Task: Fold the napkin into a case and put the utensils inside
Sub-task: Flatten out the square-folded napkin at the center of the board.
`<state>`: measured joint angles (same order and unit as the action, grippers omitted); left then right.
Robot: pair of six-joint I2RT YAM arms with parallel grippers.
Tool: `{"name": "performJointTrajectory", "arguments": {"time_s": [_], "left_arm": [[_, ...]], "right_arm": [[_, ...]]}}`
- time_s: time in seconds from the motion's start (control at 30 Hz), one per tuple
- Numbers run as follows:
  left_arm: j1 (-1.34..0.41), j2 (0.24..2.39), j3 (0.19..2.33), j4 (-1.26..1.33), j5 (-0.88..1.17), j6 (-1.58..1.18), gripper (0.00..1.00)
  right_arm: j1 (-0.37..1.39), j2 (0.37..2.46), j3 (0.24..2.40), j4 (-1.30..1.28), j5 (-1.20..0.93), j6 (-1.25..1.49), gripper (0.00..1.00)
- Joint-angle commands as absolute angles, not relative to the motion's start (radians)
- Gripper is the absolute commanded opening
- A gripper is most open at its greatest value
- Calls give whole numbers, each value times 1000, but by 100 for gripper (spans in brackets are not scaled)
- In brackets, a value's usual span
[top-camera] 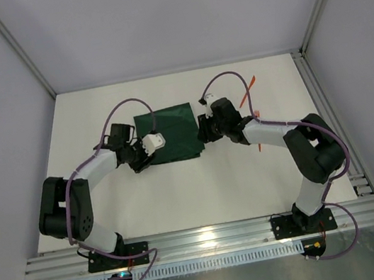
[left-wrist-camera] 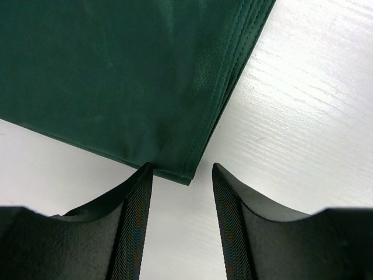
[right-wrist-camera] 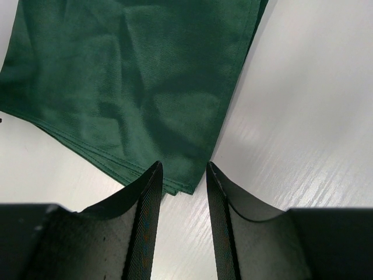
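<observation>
Napkin (top-camera: pixel 169 134): folded, layered dark green rectangle flat on the desk (top-camera: pixel 181 191), between both hands.
Left hand (left-wrist-camera: pixel 182 175): jaws parted, nothing held; a napkin corner lies just ahead between the fingertips.
Right hand (right-wrist-camera: pixel 182 175): jaws parted around another corner; whether it pinches cloth is unclear.
Utensils (top-camera: pixel 246 93): orange, beyond the right hand, long axis slanting away.

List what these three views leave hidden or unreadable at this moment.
- Orange plastic utensils: top view, too small to tell fork from knife; the right arm covers part; absent from both wrist views.
- Dark green folded cloth napkin: both wrist views crop it at the frame edges.
- Whether the right gripper pinches the napkin corner: unclear.
- Left gripper: corner between jaws, contact unclear.
</observation>
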<state>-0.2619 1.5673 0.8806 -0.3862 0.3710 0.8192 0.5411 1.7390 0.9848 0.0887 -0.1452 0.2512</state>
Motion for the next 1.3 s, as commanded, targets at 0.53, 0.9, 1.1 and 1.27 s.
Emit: {"name": "performJointTrajectory", "arguments": {"time_s": [0.53, 0.9, 1.1, 1.27], "left_arm": [[-262, 1505, 877, -340, 293, 798, 0], [-221, 1491, 885, -383, 301, 854, 0], [-201, 1531, 870, -403, 311, 888, 6], [-202, 1571, 873, -396, 305, 887, 21]], "right_arm": [[545, 1723, 982, 117, -167, 287, 40], [545, 1746, 1017, 77, -193, 285, 40], [542, 1767, 1078, 38, -183, 278, 40], [512, 1821, 1176, 6, -169, 322, 40]]}}
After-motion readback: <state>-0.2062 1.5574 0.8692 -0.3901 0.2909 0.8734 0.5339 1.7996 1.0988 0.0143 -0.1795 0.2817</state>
